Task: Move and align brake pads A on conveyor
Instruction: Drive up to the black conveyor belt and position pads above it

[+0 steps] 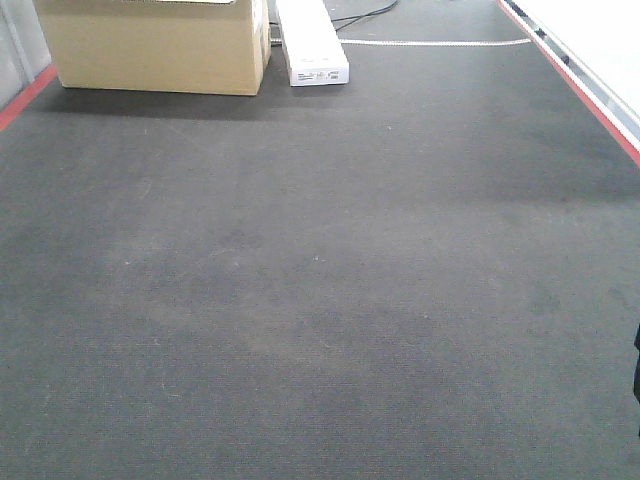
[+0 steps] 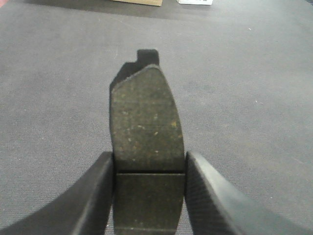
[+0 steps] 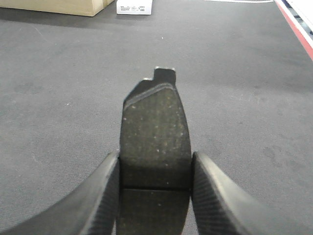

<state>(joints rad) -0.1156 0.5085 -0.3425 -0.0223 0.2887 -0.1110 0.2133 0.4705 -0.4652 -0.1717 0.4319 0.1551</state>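
In the left wrist view we saw the left gripper clamped on a dark grey, slightly curved, oblong, speckled brake pad. Its black textured fingers pressed the pad's long edges level with the groove across its middle. The near end of this speckled brake pad was cut off by the bottom of the picture. At the far end the dark notch shape was a tab.

The right wrist view was much alike. The right gripper was closed tight on a second brake pad, dark grey and finely flecked, with a small tab at its far tip. Its near end was also cropped.

Both pads were held above the wide, dark charcoal, felt-like conveyor. Neither touched it.

The front view showed the conveyor with a red stripe along its left edge. At the far end stood a tan cardboard box and a long white carton just beside it, both cut off at the top. The small print on the carton was too small to read. A thin dark sliver at the right border was too little for us to name.
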